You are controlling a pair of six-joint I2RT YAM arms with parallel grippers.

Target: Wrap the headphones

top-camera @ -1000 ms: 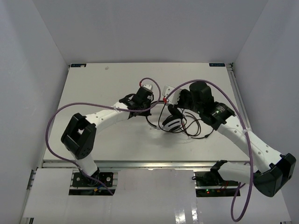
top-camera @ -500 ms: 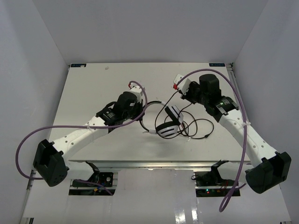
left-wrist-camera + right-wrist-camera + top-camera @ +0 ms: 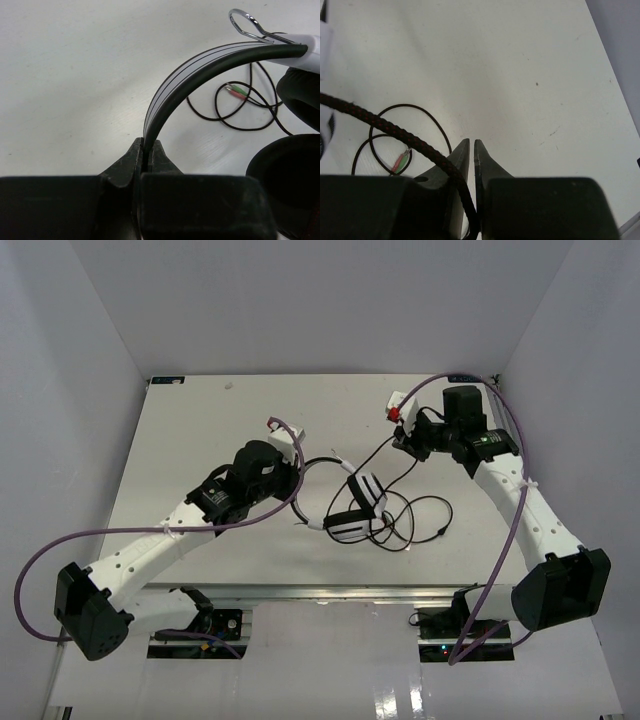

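Observation:
The headphones (image 3: 350,523) sit mid-table, with a white headband (image 3: 200,65) and black ear pads (image 3: 290,180). My left gripper (image 3: 297,480) is shut on the headband's middle, and the band arches up and to the right from the jaws. My right gripper (image 3: 402,443) is farther back and to the right. Its jaws (image 3: 472,142) stand a sliver apart at the tips, with the dark braided cord (image 3: 395,131) pinched deep between them. From there the cord (image 3: 380,460) runs down to the ear cups. Loose loops (image 3: 425,515) with pink and green plugs (image 3: 235,91) lie on the table.
The white table (image 3: 200,420) is walled by white panels at the left, back and right. A metal rail (image 3: 320,592) runs along its near edge. Thick purple arm cables (image 3: 130,530) (image 3: 510,430) hang beside both arms.
The left arm drew back toward the left with the headband, shifting the headphones nearer. The right gripper moved back and right, pulling the cord out longer. Its jaws have parted a sliver.

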